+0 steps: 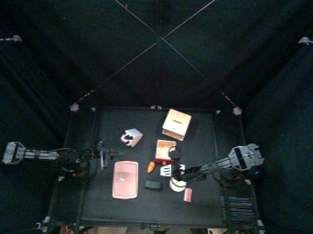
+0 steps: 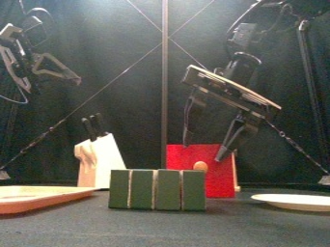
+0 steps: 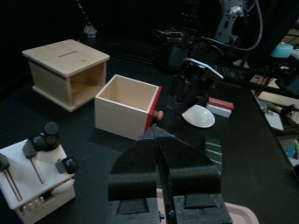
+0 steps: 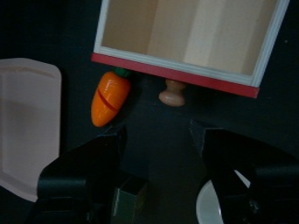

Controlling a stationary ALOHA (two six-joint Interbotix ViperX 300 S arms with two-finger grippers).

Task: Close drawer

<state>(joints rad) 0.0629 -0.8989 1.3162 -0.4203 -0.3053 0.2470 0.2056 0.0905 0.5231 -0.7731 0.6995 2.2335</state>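
On the black surface (image 1: 104, 123), near its middle, lies one drawer (image 4: 187, 39), a pale wooden tray with a red front panel and a single round wooden knob (image 4: 173, 93), pulled wholly out of its one tan cabinet (image 3: 66, 68), which stands apart behind it with its opening bare. Right gripper (image 4: 158, 149) hovers just in front of the knob, its two fingers spread wide and holding nothing. One toy carrot (image 4: 108, 96) lies just beside the knob, near one flat pink slab (image 4: 30, 122). Left gripper (image 3: 163, 162) hangs over the left side of the surface with its two fingers pressed together, nothing between them. Elsewhere stand one small white block with black pegs (image 3: 35, 166), one row of four green blocks (image 2: 157, 189), and one white plate (image 2: 294, 201) at the right edge.
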